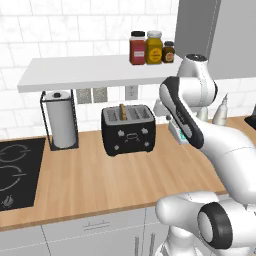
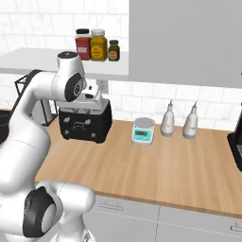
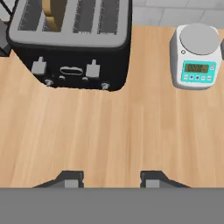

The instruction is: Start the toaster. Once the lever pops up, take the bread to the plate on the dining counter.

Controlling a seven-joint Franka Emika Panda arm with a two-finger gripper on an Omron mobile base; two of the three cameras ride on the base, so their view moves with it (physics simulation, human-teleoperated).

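At the far left of the left base view we see a black glass cooktop [image 1: 15, 172] set into a light wood counter [image 1: 115, 185] that runs along a white-tiled wall. Just to its right stands a white paper towel roll in a black wire holder [image 1: 61, 120]. Next comes the boxy glossy black four-slot toaster [image 1: 128, 129], upright on the counter near the wall, with a thin tan-brown slice of bread [image 1: 122, 112] standing up out of one of its left slots. In the hand view the two grey levers on the toaster's front [image 3: 65, 68] sit near the top, with small knobs below them.

Above, a white shelf [image 1: 80, 72] carries three jars (red, yellow and a smaller dark one) [image 1: 152, 48].

The white robot arm reaches in from the right, and our two-finger claw [image 3: 109, 180] hovers over bare counter in front of the toaster, touching nothing. Its dark fingertips [image 3: 70, 179] stand apart with only wood between them, so the claw is released and empty.

Right of the toaster sits a small white kitchen scale with a teal display [image 2: 143, 131], then two white squeeze bottles [image 2: 179, 120] standing side by side near the wall.
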